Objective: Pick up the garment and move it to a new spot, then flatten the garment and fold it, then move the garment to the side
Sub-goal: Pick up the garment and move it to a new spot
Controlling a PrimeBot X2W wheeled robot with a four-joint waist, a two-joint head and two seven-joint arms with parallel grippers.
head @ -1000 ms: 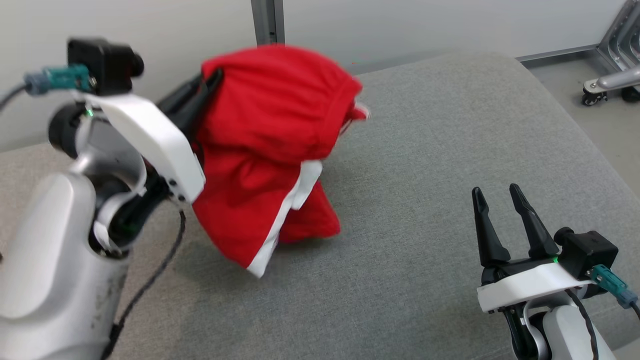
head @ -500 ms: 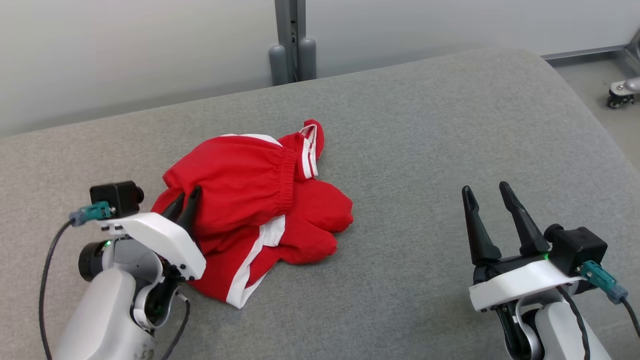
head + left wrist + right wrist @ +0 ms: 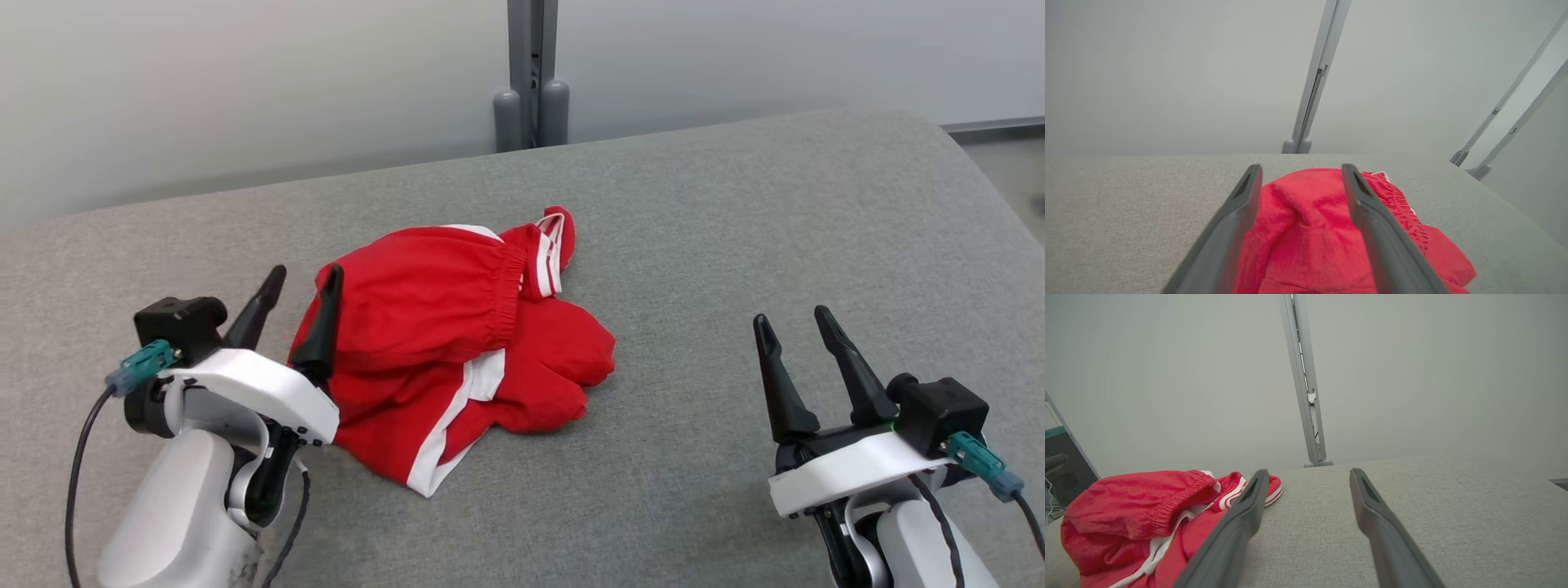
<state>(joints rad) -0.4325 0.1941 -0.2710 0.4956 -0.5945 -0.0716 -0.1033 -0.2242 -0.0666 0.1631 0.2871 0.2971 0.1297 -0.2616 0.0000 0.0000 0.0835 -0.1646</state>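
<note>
Red crumpled shorts with white trim heaped left of centre on grey fabric-covered table. Left gripper: fingers spread wide, straddling heap's edge, gripping nothing. Right gripper: fingers wide, empty, well apart. Grey metal post behind.

Left claw spread wide, right claw likewise parted, both pointing forward

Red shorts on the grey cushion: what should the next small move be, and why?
Probably bring the right claw to the nearest edge of the red shorts. They lie crumpled in a heap on the grey cushion; the left claw stands open with cloth between its fingers, and the right claw is open over bare cushion, apart from the cloth. Flattening likely needs both.
</note>
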